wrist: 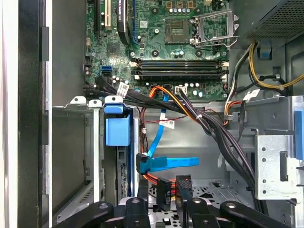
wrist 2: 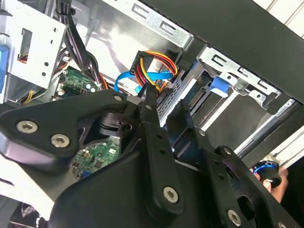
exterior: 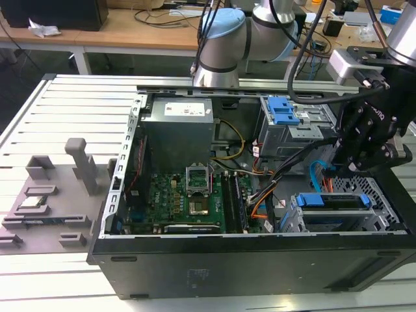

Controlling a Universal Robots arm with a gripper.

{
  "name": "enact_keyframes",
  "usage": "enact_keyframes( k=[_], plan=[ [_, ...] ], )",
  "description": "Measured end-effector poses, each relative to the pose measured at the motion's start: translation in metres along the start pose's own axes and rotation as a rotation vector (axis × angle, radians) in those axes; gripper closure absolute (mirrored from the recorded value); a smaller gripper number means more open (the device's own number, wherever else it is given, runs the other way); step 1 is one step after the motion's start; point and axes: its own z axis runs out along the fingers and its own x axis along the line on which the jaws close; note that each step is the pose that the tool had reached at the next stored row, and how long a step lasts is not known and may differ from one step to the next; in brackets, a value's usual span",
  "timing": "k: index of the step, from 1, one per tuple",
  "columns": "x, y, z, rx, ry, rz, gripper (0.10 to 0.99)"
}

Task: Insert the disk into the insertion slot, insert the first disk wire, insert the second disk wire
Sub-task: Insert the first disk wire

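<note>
The gripper [wrist: 173, 191] has its fingers [wrist: 164, 194] slightly parted, gripping nothing. The blue cable [wrist: 173, 163] lies just beyond their tips, with the orange-red wires [wrist: 151, 177] beside one finger.

Grey slatted table [exterior: 78, 97], open computer case [exterior: 227, 273], grey fixture plate [exterior: 45, 224]

text: none legible | white label [exterior: 184, 110] on power supply [exterior: 177, 140]: print too small | cable tag [wrist: 166, 124]: print too small
</note>
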Motion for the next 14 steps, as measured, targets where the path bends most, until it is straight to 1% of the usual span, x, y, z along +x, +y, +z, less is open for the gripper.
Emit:
enact_keyframes(
  k=[1, 2, 3, 4, 9, 11, 14],
  plan=[
    [0.0000, 0.0000, 0.0000, 0.000, 0.0001, 0.000, 0.733],
    [0.0000, 0.0000, 0.0000, 0.000, 0.0001, 0.000, 0.804],
    [0.0000, 0.0000, 0.0000, 0.000, 0.0002, 0.000, 0.804],
    [0.0000, 0.0000, 0.0000, 0.000, 0.0003, 0.000, 0.918],
    [0.0005, 0.0000, 0.0001, 0.000, 0.0005, 0.000, 0.918],
    [0.0101, -0.0003, 0.0003, 0.000, 0.0006, 0.000, 0.918],
    [0.0200, -0.0006, 0.0008, 0.000, 0.0031, 0.000, 0.918]
  ],
)
